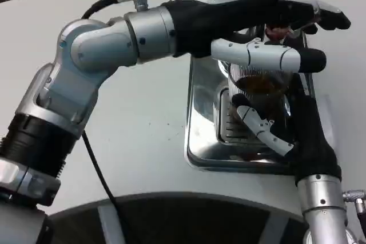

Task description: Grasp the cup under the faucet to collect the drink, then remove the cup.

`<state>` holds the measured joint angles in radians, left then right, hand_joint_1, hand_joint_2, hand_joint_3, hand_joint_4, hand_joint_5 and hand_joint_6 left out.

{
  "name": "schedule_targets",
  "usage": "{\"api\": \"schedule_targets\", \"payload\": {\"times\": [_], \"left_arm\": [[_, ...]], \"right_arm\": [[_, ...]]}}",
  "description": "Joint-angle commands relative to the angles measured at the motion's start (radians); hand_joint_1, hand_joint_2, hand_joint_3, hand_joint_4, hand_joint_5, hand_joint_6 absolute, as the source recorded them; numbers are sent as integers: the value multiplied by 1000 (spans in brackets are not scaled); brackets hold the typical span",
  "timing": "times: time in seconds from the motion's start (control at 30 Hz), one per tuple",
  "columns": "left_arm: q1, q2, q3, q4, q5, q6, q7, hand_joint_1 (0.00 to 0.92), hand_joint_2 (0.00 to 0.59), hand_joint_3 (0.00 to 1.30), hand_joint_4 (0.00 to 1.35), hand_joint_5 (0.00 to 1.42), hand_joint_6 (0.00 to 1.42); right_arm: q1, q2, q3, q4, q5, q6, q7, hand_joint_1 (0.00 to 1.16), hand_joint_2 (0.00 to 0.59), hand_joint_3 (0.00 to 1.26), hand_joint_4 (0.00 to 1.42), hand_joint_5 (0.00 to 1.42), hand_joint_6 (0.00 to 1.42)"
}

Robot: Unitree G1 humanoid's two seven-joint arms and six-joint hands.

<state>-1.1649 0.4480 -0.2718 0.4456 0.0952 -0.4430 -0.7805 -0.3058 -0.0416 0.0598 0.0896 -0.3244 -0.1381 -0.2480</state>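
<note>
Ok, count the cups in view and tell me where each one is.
1. A clear cup with brown drink in it stands over the metal drip tray, with the right hand around it and the left hand reaching across above. Others may be hidden behind the hands.

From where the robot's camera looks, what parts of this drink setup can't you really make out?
- Faucet: hidden in the head view behind the left hand reaching across.
- Cup: its rim and base are covered by both hands; only a clear middle band with brown drink shows.
- Right hand: its grip on the cup is partly hidden.
- Metal drip tray: its right side sits behind the right arm.
</note>
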Motion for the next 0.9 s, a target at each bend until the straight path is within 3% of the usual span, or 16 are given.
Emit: {"api": "schedule_targets", "payload": {"times": [0.03,0.4,0.9], "left_arm": [[44,6,-31,0,28,0,-48,0,150,211,161,197,245],[41,9,-32,11,34,-2,-45,0,152,213,161,197,247],[61,27,-21,-20,33,4,-38,0,142,203,173,206,247]], "right_arm": [[3,7,5,34,0,19,-3,653,240,7,87,182,0],[-22,18,14,77,-7,21,-28,654,240,29,132,196,8],[-43,57,26,124,-26,12,-104,654,240,216,302,341,197]]}}
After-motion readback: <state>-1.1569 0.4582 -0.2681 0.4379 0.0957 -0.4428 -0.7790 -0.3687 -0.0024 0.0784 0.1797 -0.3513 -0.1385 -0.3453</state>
